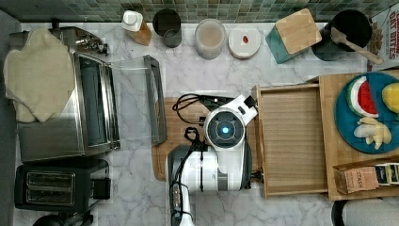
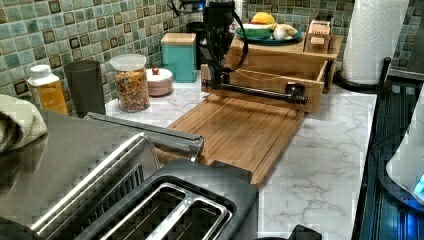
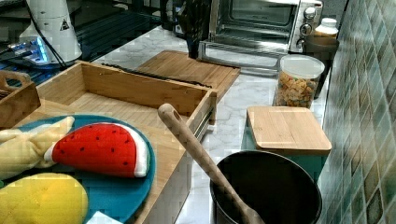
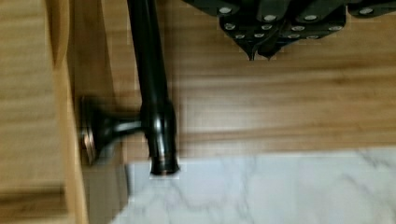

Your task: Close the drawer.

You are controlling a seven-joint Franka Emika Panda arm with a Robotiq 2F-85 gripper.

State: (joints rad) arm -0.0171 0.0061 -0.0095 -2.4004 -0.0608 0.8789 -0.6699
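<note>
On marble counter [image 1: 197,75], open drawer [image 1: 291,141] just beside gripper [image 4: 259,52].

Warm, even indoor light, with soft shadows. Glare streaks the toaster oven [image 2: 75,165] top. Close up, the drawer handle [image 4: 152,93] looks blurry.

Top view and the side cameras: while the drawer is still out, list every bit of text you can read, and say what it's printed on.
"OAT BITES": printed cardboard box at the top view's right edge.
"STASH": brown paper tea packets in the small wooden caddy on the stand.
Triangular warning sign: white robot base in the right view; its symbol is too small to read.
No other text is legible.
</note>
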